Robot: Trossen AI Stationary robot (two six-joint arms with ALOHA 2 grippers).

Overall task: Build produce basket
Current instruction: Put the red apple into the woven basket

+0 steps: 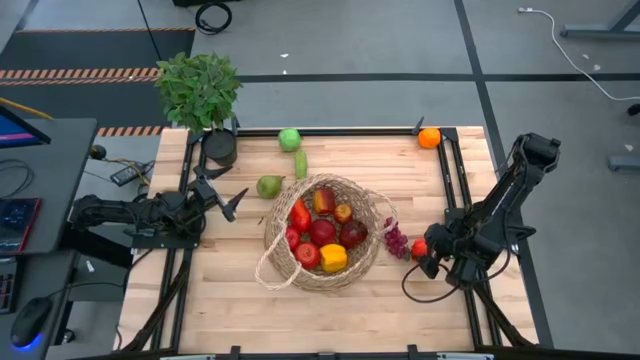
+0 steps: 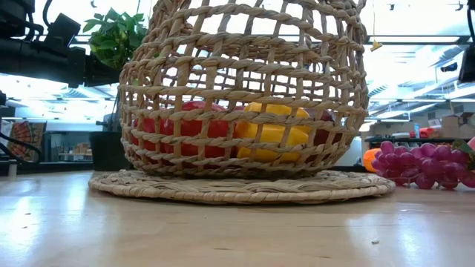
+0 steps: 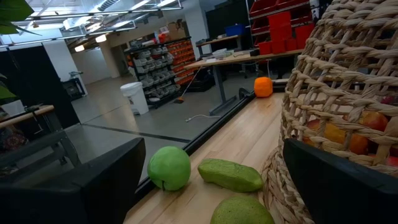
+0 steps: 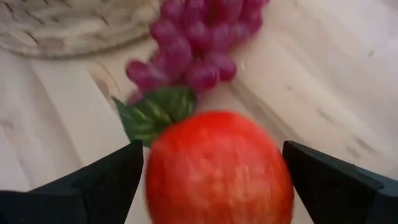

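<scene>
Right wrist view: right pincer (image 4: 214, 180) spread apart around red apple (image 4: 217, 168) beside grapes (image 4: 199, 43).

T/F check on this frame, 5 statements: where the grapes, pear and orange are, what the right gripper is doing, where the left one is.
1. The purple grape bunch lies inside the basket. False: it lies on the table beside it.
2. The right gripper has open fingers on either side of a red fruit. True.
3. The green pear is on the table, outside the basket. True.
4. The orange is in the basket. False: it sits at a far table corner.
5. The left gripper holds the pear. False: it is open, empty.
</scene>
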